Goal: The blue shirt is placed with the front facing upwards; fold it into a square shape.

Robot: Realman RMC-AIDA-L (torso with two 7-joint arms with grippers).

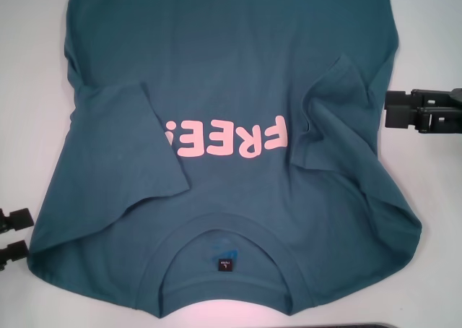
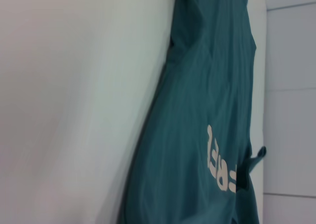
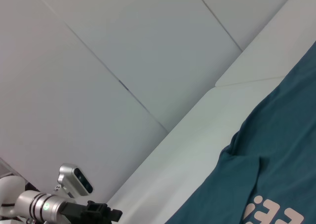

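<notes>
Lying flat, one blue shirt has both sleeves folded inward.

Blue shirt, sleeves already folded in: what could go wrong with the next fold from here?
1. The blue shirt has its sleeves lying loose and creased over the chest, the left one covering part of the pink print; a lengthwise fold may drag them askew.
2. The hem end runs past the head view's far edge, so a grasp there would be unseen.
3. The left gripper and right gripper sit off the fabric at different heights, risking a skewed fold.
</notes>
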